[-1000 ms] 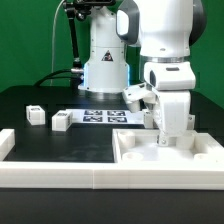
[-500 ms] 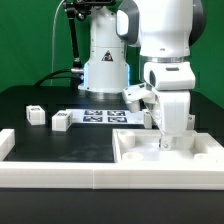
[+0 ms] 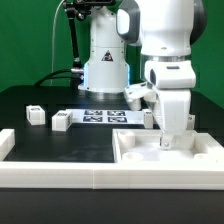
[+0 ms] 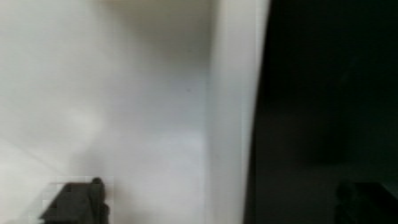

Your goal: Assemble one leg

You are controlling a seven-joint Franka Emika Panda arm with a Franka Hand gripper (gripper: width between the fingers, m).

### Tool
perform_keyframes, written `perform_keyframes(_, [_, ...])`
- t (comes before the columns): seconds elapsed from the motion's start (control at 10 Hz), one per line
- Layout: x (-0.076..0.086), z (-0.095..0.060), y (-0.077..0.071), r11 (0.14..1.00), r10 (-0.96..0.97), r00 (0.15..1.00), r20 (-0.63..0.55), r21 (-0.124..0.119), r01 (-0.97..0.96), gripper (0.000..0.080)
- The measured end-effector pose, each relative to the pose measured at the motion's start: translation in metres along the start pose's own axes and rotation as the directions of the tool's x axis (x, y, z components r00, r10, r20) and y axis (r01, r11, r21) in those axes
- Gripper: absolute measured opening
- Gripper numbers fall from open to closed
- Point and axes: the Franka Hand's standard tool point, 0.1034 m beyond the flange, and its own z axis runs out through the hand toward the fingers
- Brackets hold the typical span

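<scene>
Two small white legs with square tags, one (image 3: 35, 115) and another (image 3: 61, 122), lie on the black table at the exterior view's left, far from my gripper. My gripper (image 3: 166, 140) hangs low over the large white panel with a raised rim (image 3: 135, 152) at the right, one tip inside the rim and the other outside it. In the wrist view the two dark fingertips (image 4: 75, 202) stand wide apart with the panel's rim between them. The gripper (image 4: 219, 205) straddles the edge where the white panel (image 4: 125, 100) meets the black table (image 4: 329, 100). It is open and empty.
The marker board (image 3: 105, 116) lies flat in front of the robot base. A low white wall (image 3: 60, 178) runs along the table's front, with a raised end (image 3: 6, 143) at the left. Black table (image 3: 70, 148) lies between the legs and the panel.
The arm and gripper have stayed in place over the panel. The legs have not moved.
</scene>
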Motion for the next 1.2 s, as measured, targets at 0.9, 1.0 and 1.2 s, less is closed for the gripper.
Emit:
perform_keyframes(0.9, [0.004, -0.035, -0.021, 0.952, 0.298, 0.954, -0.029, -0.059, -0.299, 0.0649])
perform_keyframes(1.0, [0.004, -0.033, -0.023, 0.931, 0.359, 0.933, -0.038, -0.058, -0.36, 0.0649])
perform_keyframes(1.2, [0.004, -0.033, -0.021, 0.834, 0.547, 0.835, -0.064, -0.05, -0.55, 0.0649])
